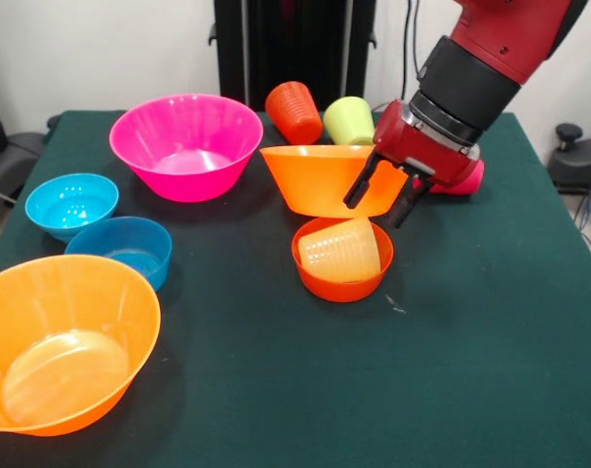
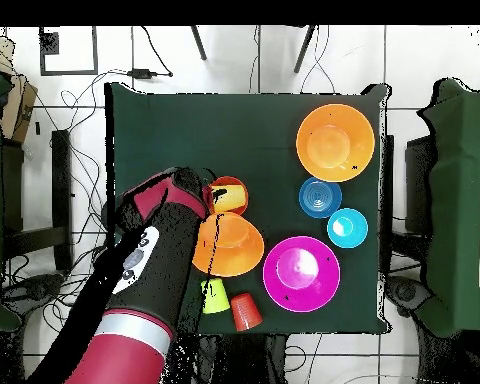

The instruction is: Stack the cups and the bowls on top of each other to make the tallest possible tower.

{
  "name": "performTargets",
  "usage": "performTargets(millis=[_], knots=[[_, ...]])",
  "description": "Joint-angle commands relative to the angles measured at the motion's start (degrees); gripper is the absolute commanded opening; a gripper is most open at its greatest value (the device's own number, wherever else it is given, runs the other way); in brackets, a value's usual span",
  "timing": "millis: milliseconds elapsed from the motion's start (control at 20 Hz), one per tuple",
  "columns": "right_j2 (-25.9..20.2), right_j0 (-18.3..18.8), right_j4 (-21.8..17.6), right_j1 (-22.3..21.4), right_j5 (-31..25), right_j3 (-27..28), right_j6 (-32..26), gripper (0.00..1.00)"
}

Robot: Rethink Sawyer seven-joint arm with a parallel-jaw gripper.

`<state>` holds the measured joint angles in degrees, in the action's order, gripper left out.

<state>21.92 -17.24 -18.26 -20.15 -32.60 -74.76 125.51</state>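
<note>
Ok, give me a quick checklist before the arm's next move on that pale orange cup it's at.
1. Is the pincer open: ok, it is spread by the pale orange cup.
2. Cup rim truly inside the pincer: cannot tell.
3. The small red-orange bowl free to stack on: not ok, the pale orange cup lies sideways in it.
4. The pink bowl upright and uncovered: ok.
</note>
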Motion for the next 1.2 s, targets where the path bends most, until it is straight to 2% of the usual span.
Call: performTargets(millis=[50, 350, 650, 850, 1200], knots=[[-2.7, -0.9, 2.5, 4.9, 3.8, -1.6, 12.3, 1.0], [-1.0, -1.1, 2.6, 6.8, 4.3, -0.3, 11.9, 1.0], [0.8, -1.4, 2.8, 6.0, 3.1, -0.8, 10.8, 1.0], [1.3, -0.5, 2.8, 3.7, 1.0, -1.3, 8.3, 1.0], [1.4, -0.9, 3.9, 4.6, 0.3, -0.7, 8.4, 1.0]])
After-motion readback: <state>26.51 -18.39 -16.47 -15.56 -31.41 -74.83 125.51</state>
